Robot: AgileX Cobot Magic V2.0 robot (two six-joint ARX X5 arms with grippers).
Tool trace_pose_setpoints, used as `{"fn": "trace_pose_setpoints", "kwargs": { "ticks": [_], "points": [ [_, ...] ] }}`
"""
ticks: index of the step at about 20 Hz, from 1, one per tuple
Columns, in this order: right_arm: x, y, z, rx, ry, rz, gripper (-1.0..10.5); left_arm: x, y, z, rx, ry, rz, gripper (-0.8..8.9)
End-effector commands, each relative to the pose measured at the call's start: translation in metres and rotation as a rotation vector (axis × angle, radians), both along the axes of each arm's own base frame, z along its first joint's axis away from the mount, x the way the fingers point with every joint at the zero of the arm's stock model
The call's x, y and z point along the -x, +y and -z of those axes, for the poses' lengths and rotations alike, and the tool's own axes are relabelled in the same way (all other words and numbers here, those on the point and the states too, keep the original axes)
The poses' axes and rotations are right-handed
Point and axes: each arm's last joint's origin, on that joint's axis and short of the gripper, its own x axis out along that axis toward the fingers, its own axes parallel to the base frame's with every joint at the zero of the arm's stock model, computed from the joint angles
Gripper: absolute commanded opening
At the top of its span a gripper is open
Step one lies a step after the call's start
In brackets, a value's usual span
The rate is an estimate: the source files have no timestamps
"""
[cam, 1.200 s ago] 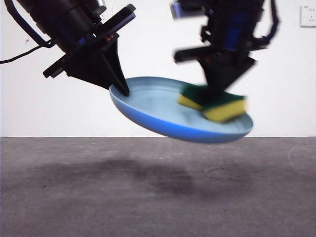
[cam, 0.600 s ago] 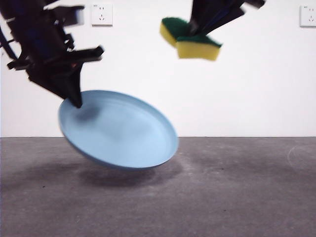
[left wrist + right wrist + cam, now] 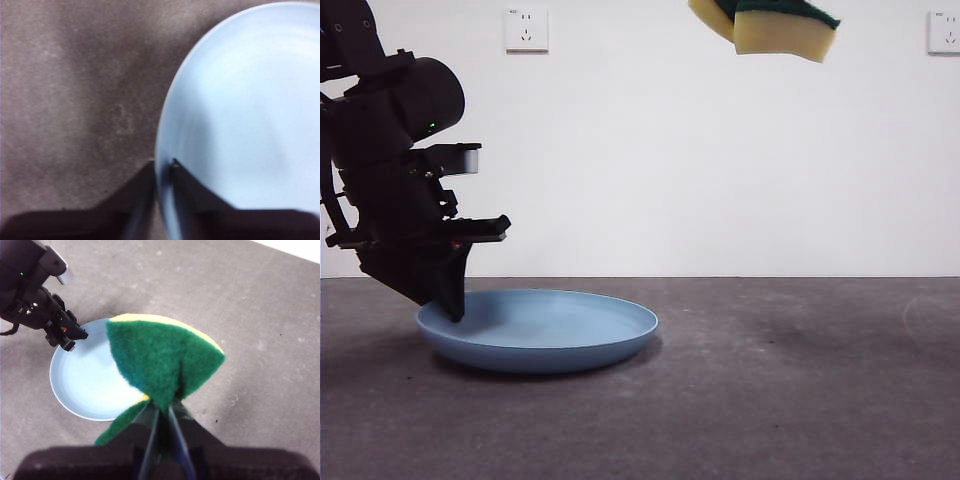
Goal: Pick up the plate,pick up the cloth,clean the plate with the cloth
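Since half a second ago, the plate (image 3: 545,335) sits flat on the table (image 3: 770,390), rim pinched by your left gripper (image 3: 162,167); right gripper (image 3: 162,412) squeezes the soft cloth (image 3: 770,25) high above.

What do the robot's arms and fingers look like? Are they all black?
Mostly, yes. The left gripper is matte black, with flat wedge-shaped fingers tapering to thin tips. Above it sits a round black housing with a tiny green light, a small grey cylinder and black cables. The right gripper has the same thin black fingers.
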Motion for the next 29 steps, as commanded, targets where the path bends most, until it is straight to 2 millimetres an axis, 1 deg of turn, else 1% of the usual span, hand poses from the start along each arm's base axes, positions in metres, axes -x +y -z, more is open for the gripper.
{"fn": "trace_pose_setpoints", "kwargs": {
  "ticks": [1, 3, 5, 7, 9, 11, 12, 14, 16, 18, 20, 21, 23, 24, 28, 29],
  "points": [
    [-0.002, 0.002, 0.004, 0.002, 0.005, 0.007, -0.2, -0.001, 0.000, 0.004, -0.017, -0.004, 0.025, 3.08],
    [-0.005, 0.004, 0.006, 0.002, 0.006, 0.008, -0.2, 0.000, 0.000, 0.000, -0.011, -0.013, 0.023, 3.09],
    [-0.014, 0.006, 0.011, -0.010, 0.026, 0.065, -0.2, 0.003, -0.002, -0.013, 0.012, -0.040, 0.012, 3.10],
    [-0.031, 0.008, 0.023, -0.034, 0.092, 0.147, -0.2, 0.010, -0.005, -0.039, 0.068, -0.086, 0.040, 3.10],
    [-0.051, 0.010, 0.042, -0.017, 0.161, 0.214, -0.2, 0.022, -0.007, -0.073, 0.137, -0.152, 0.061, 3.10],
    [-0.075, 0.014, 0.068, 0.014, 0.232, 0.264, -0.1, 0.042, -0.007, -0.106, 0.194, -0.236, 0.098, 3.10],
    [-0.087, 0.016, 0.082, 0.034, 0.260, 0.283, -0.1, 0.056, -0.006, -0.122, 0.225, -0.269, 0.129, 3.10],
    [-0.105, 0.022, 0.108, 0.047, 0.317, 0.280, -0.1, 0.080, -0.004, -0.147, 0.264, -0.314, 0.172, 3.10],
    [-0.116, 0.027, 0.132, 0.049, 0.389, 0.250, -0.1, 0.104, 0.001, -0.164, 0.278, -0.350, 0.192, 3.10],
    [-0.123, 0.030, 0.155, 0.089, 0.453, 0.254, 0.0, 0.122, 0.006, -0.174, 0.284, -0.368, 0.203, 3.10],
    [-0.125, 0.031, 0.168, 0.121, 0.494, 0.259, 0.1, 0.133, 0.010, -0.178, 0.283, -0.367, 0.204, 3.10],
    [-0.125, 0.031, 0.173, 0.134, 0.511, 0.261, 0.8, 0.137, 0.012, -0.179, 0.279, -0.361, 0.202, 3.10],
    [-0.125, 0.031, 0.174, 0.138, 0.516, 0.262, 2.2, 0.139, 0.013, -0.177, 0.270, -0.339, 0.200, 3.10],
    [-0.125, 0.031, 0.174, 0.138, 0.516, 0.262, 2.6, 0.139, 0.013, -0.176, 0.266, -0.330, 0.198, 3.10],
    [-0.126, 0.029, 0.174, 0.141, 0.521, 0.268, 3.9, 0.139, 0.013, -0.176, 0.259, -0.331, 0.193, 3.10],
    [-0.125, 0.028, 0.174, 0.143, 0.523, 0.269, 3.9, 0.139, 0.013, -0.176, 0.249, -0.334, 0.182, 3.10]
  ]
}}
